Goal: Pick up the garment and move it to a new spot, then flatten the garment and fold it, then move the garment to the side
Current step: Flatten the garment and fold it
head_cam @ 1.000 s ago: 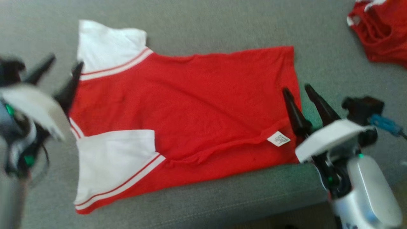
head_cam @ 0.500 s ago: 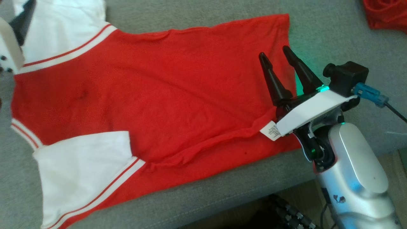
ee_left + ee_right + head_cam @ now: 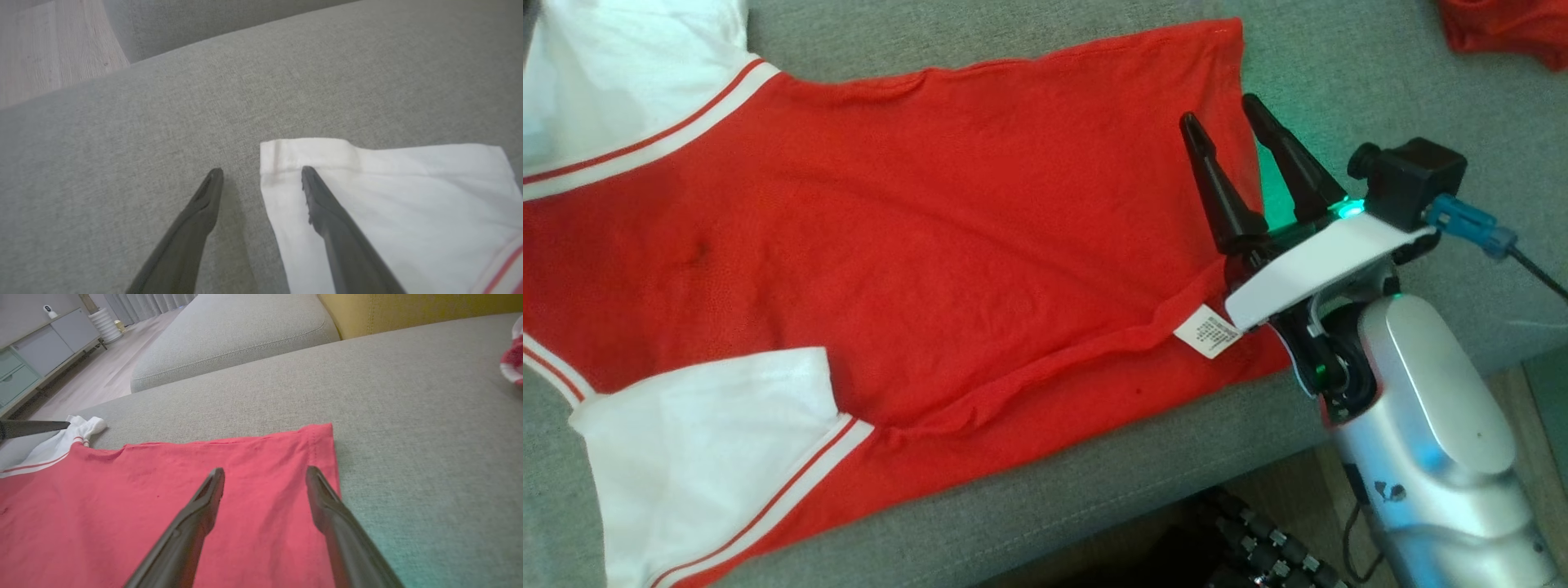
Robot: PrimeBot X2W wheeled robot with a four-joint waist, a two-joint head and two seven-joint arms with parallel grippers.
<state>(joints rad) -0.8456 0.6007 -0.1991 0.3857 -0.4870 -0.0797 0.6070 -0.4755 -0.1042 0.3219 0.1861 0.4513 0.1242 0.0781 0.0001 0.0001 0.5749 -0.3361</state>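
— Camera's shifted since before. Where's the red white-sleeved fabric shirt (image 3: 931,229)?
— Flat on the grey fabric sofa (image 3: 1339,73). Both claws gape (empty): right claw (image 3: 1218,110) over its hem (image 3: 322,457), left claw (image 3: 261,170) at a sleeve (image 3: 388,196).

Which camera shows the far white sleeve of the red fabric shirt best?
The left wrist view: the far white sleeve lies close up, its hemmed cuff sharp, one finger of the open left gripper above it. The head view crops it at the top left; the right wrist view shows it small and distant.
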